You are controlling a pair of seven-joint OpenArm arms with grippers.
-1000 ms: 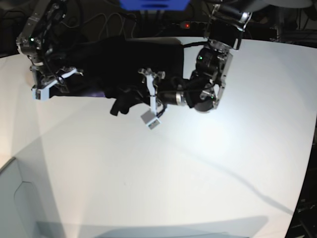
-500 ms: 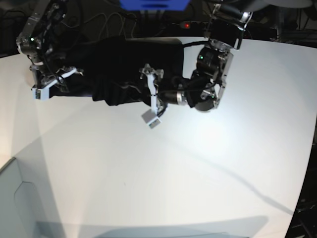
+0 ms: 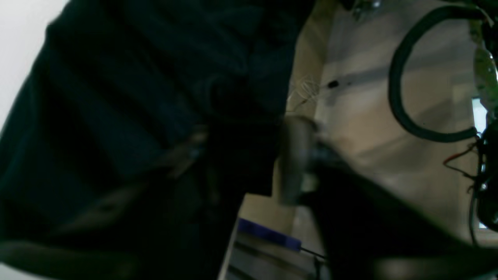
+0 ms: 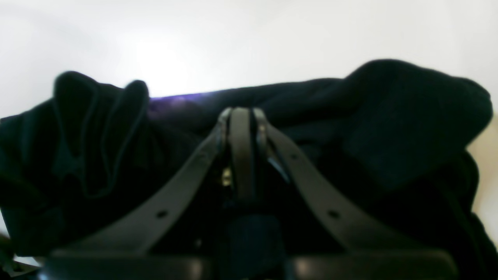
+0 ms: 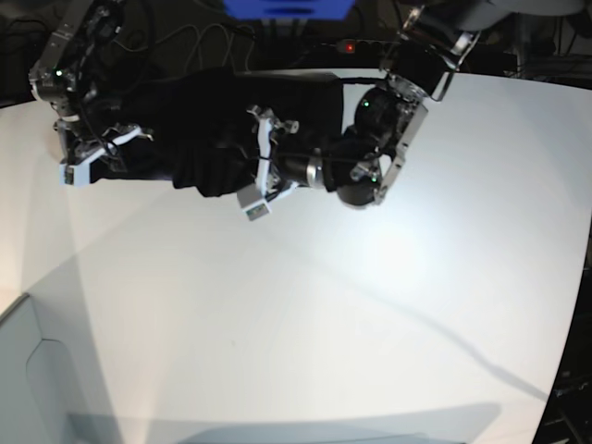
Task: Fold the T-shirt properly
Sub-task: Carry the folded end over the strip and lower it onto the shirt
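Observation:
The black T-shirt [image 5: 213,111] lies bunched at the far side of the white table [image 5: 351,305]. My left gripper [image 5: 236,168] reaches into its front edge from the right, with a lump of cloth gathered at its fingers. In the left wrist view the cloth [image 3: 136,116] fills the left half and one blurred finger [image 3: 293,155] shows beside it. My right gripper [image 5: 113,163] is at the shirt's left end. In the right wrist view its fingers meet at the tip [image 4: 241,116], shut in the folds of cloth [image 4: 389,124]. The neck label is hidden.
A blue object [image 5: 287,7] and cables [image 5: 185,37] lie behind the table's far edge. A grey box corner [image 5: 37,370] stands at the lower left. The left arm's body [image 5: 379,139] hangs over the table right of the shirt.
My left gripper has moved left and slightly away from the camera, over the shirt. The right gripper has stayed in place.

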